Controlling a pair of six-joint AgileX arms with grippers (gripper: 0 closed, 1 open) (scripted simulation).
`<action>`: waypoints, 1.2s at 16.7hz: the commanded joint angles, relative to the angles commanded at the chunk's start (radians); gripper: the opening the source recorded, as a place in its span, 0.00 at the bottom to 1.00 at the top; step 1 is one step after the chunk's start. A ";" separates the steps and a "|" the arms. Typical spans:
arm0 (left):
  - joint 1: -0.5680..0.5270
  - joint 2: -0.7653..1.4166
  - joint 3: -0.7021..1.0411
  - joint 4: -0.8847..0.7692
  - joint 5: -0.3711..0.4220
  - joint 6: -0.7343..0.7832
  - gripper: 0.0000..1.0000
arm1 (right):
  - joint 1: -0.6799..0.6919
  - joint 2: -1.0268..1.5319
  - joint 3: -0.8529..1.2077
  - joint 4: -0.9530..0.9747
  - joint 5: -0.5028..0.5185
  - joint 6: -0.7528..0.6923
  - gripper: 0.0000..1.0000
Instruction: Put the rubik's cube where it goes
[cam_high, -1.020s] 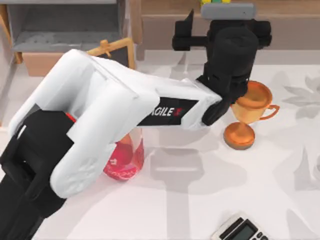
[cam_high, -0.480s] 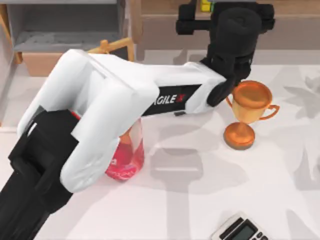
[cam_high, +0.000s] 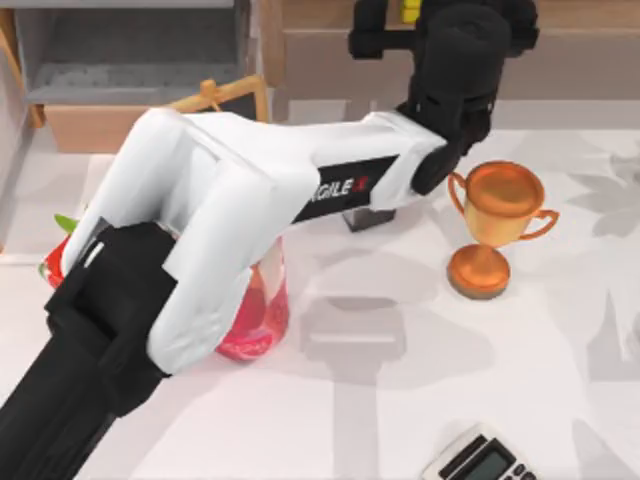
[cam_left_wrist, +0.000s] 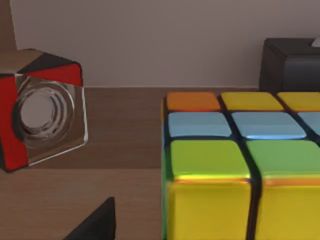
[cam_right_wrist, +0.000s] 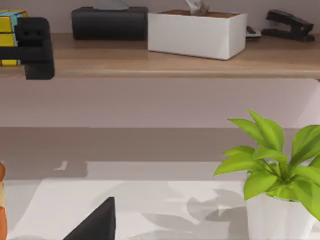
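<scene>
The rubik's cube (cam_left_wrist: 240, 165), with yellow, green, blue and orange tiles, looms close in the left wrist view, on the wooden shelf (cam_left_wrist: 115, 135). From above, a yellow sliver of the rubik's cube (cam_high: 409, 10) peeks out at the shelf along the table's far edge. My left gripper (cam_high: 405, 25) reaches over that shelf and is open around the cube. The right wrist view shows the same cube (cam_right_wrist: 9, 30) beside a black finger (cam_right_wrist: 36, 47) of the left gripper. A dark part of my right gripper (cam_right_wrist: 95, 226) sits at that view's edge.
On the shelf (cam_right_wrist: 150, 57) stand a red, black and glass cube (cam_left_wrist: 42, 115), a black box (cam_right_wrist: 110, 22), a white tissue box (cam_right_wrist: 197, 32) and a stapler (cam_right_wrist: 290, 24). A copper trophy (cam_high: 495, 225), a red object (cam_high: 255, 320), a calculator (cam_high: 480, 462) and a potted plant (cam_right_wrist: 275, 170) stand on the table.
My left arm has stretched farther toward the back shelf, but the cube has not moved. The trophy and calculator have stayed in place.
</scene>
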 joint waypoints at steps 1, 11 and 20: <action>0.000 0.000 0.000 0.000 0.000 0.000 1.00 | 0.000 0.000 0.000 0.000 0.000 0.000 1.00; 0.000 0.000 0.000 0.000 0.000 0.000 0.32 | 0.000 0.000 0.000 0.000 0.000 0.000 1.00; 0.000 0.000 0.000 0.000 0.000 0.000 0.00 | 0.000 0.000 0.000 0.000 0.000 0.000 1.00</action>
